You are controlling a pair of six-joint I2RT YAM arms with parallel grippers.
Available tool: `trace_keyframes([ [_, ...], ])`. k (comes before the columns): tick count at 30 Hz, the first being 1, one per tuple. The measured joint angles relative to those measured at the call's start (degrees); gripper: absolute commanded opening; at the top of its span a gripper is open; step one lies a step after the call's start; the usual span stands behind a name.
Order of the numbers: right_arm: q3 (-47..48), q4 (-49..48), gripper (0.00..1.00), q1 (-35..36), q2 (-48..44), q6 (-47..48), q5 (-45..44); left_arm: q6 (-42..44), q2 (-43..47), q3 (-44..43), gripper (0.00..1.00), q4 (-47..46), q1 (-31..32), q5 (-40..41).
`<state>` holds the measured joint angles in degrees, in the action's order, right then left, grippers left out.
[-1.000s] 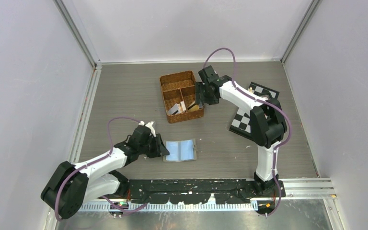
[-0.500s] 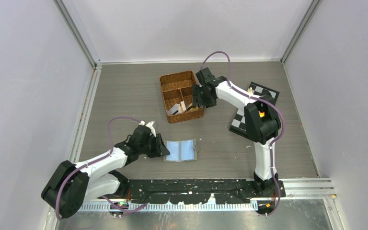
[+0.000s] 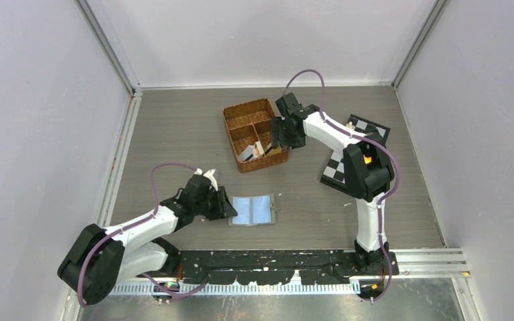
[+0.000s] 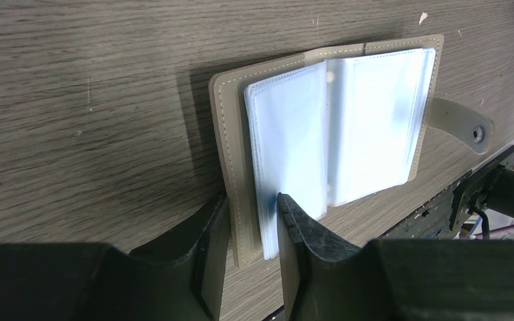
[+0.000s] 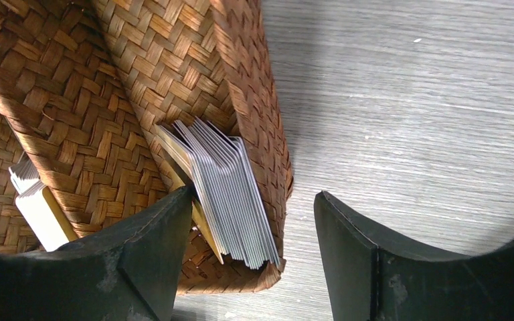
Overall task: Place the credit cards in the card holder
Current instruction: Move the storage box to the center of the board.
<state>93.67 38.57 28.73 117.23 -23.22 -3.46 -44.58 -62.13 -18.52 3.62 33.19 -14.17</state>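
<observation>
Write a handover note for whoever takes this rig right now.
Left end effector: closed on the cover edge of the open card holder, which lies flat on the table.
Right end effector: open, straddling the wicker basket wall, a stack of credit cards between its jaws, not gripped.
Done: holder is open; no card visible in its sleeves.
To do: grip a card, carry it over, sleeve it, repeat.

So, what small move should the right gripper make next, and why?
Probably shift the right gripper slightly toward the inside of the basket before closing. Its open jaws straddle both the credit cards and the wicker wall, reaching out over the table, so closing here would likely pinch the wall too. The left gripper holds the card holder open.
</observation>
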Motion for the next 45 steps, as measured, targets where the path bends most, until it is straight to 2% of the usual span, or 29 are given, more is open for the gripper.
trace_keyframes([
  [8, 0.0, 0.92, 0.7, -0.72, -1.29, 0.17, -1.27, 0.0, -0.02, 0.0, 0.34, 0.0, 0.0, -0.02],
  [17, 0.22, 1.29, 0.62, -0.72, -1.6, 0.48, -1.46, 0.0, -0.44, 0.0, 0.33, -0.44, 0.0, -0.44],
  [45, 1.16, 2.91, 0.55, -0.96, -2.49, 1.22, -2.69, -0.02, -2.16, -0.13, 0.34, -2.49, -0.04, -1.99],
])
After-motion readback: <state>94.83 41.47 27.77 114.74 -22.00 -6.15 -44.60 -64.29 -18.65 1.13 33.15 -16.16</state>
